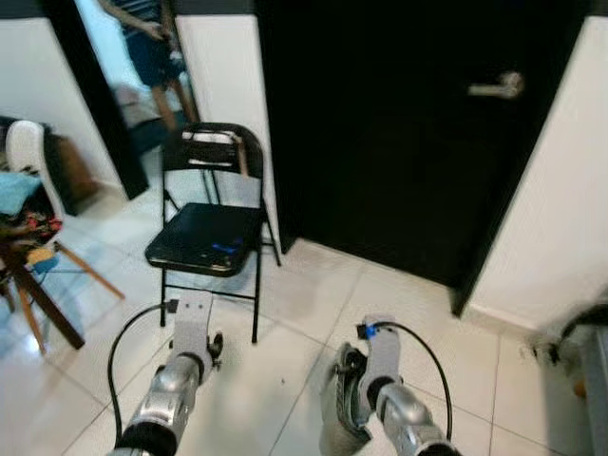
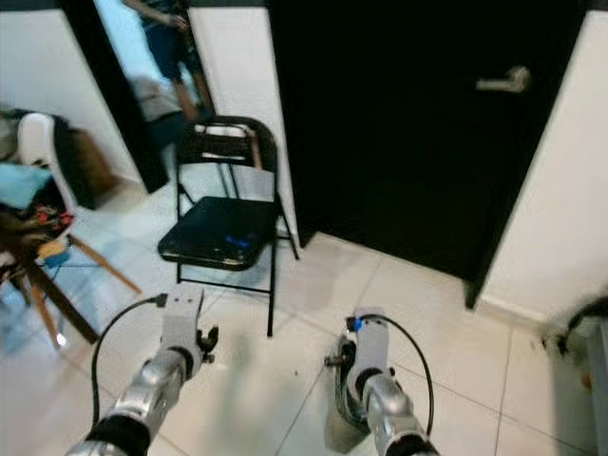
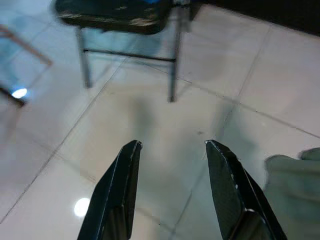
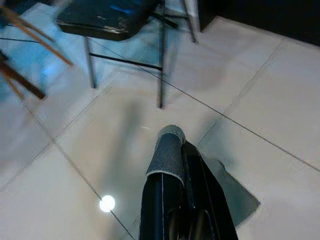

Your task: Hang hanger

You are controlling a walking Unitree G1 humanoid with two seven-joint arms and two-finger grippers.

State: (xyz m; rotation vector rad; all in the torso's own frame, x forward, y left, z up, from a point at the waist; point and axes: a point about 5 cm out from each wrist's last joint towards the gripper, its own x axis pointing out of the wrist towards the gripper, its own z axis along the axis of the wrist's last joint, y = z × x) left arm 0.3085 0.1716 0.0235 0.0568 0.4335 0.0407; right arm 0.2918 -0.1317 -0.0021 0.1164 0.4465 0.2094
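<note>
My right gripper (image 4: 170,137) is shut on a strip of grey cloth (image 4: 167,155), and the rest of that grey cloth (image 1: 334,408) hangs below it above the tiled floor. I cannot make out a hanger in it. My left gripper (image 3: 172,145) is open and holds nothing. It is held low over the floor, to the left of the cloth (image 3: 295,180). Both arms reach forward at the bottom of the head views, left gripper (image 1: 215,346) and right gripper (image 1: 348,375).
A black folding chair (image 1: 207,237) stands ahead on the left. Behind it is a black door (image 1: 408,133) with a silver handle (image 1: 498,88). A person (image 1: 150,43) stands in the opening at far left. Wooden furniture with clutter (image 1: 28,256) is at the left, and a dark object (image 1: 581,332) at the right edge.
</note>
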